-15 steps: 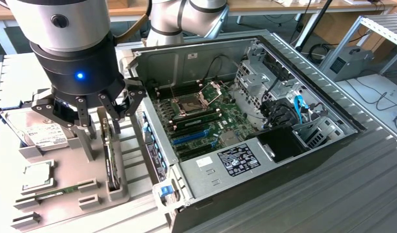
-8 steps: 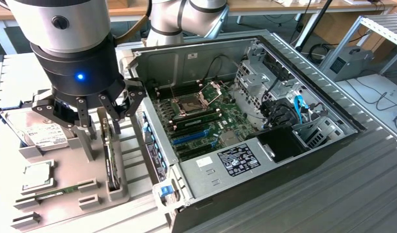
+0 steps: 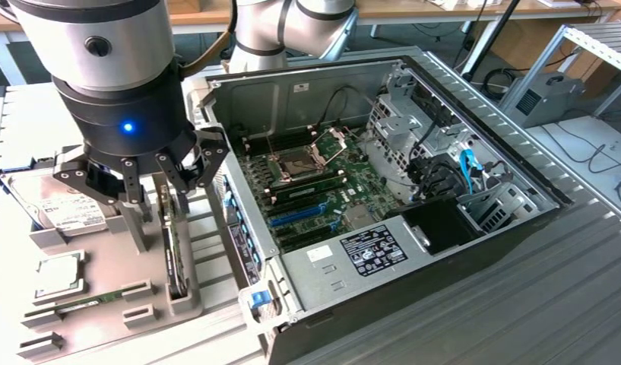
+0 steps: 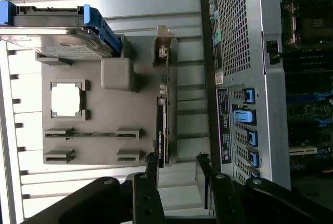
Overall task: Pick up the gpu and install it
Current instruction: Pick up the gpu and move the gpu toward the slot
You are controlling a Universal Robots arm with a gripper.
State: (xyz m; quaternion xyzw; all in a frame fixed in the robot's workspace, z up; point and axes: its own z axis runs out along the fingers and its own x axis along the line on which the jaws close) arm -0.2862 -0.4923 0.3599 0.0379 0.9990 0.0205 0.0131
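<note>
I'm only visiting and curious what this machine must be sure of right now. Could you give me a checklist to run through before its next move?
1. Gripper open and empty: ok.
2. Gpu standing on edge in the grey holder, nothing touching it: ok.
3. Gripper centred over the gpu: cannot tell; in the wrist view the card runs close to one finger.
4. Hard drive and memory stick sit apart from the gpu: ok.
5. Computer case open on its side, blue slots on the board uncovered: ok.
6. Slots free of loose cables: cannot tell.
</note>
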